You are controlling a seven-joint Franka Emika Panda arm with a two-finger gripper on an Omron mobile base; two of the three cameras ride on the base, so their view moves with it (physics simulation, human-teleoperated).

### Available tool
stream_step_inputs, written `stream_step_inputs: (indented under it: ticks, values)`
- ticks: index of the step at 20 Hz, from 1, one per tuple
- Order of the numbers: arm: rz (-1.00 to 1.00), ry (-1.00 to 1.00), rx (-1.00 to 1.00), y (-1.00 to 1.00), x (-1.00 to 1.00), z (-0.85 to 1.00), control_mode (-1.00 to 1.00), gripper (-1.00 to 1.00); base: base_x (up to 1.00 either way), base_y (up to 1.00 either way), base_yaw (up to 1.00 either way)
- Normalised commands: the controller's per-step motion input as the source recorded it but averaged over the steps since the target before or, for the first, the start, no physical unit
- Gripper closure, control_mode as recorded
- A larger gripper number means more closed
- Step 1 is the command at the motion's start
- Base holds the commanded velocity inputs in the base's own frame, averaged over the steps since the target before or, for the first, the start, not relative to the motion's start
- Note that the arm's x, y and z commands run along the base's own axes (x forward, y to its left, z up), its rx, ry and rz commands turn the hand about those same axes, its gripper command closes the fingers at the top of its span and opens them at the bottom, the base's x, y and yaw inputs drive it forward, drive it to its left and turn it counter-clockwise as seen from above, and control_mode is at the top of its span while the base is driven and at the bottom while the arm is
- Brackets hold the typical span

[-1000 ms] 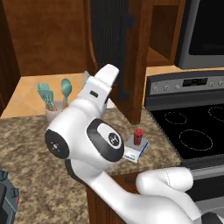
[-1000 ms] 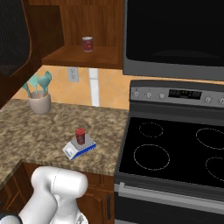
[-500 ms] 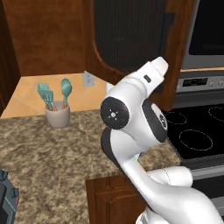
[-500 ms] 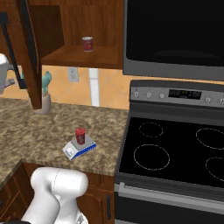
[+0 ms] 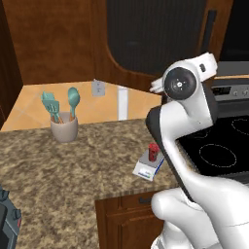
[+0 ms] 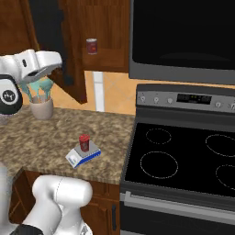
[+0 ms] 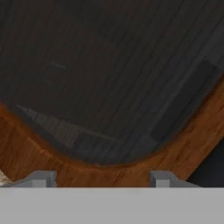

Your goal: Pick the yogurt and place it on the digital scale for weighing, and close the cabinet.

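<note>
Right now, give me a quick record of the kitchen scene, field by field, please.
yogurt: small red cylindrical cup, upright on the scale
scale: flat square digital scale on the granite counter, left of the black stove
cabinet: reddish-brown wall cabinet door with dark ribbed panel, partly open
gripper: empty, fingers apart, facing the door
shelf: red can inside

Red yogurt (image 6: 84, 142) upright on scale (image 6: 82, 155)

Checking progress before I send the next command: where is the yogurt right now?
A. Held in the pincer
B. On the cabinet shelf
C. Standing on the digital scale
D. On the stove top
C: the yogurt stands upright on the grey plate of the digital scale on the counter, while the hand view faces the cabinet door.
</note>
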Motion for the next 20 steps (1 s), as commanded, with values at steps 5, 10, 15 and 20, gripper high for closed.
stream_step_inputs:
  ticks: [5, 10, 15, 20]
  values:
    - [0.02, -0.1, 0.24, -0.75, 0.85, 0.02, -1.0, -1.0, 0.0, 0.0, 0.0]
    - [0.05, -0.23, 0.24, -0.33, 0.96, -0.13, -1.0, -1.0, 0.0, 0.0, 0.0]
    - [0.05, -0.13, 0.13, -0.03, 0.99, -0.25, -1.0, -1.0, 0.0, 0.0, 0.0]
    - [0.07, 0.05, 0.1, -0.28, 1.0, -0.02, -1.0, -1.0, 0.0, 0.0, 0.0]
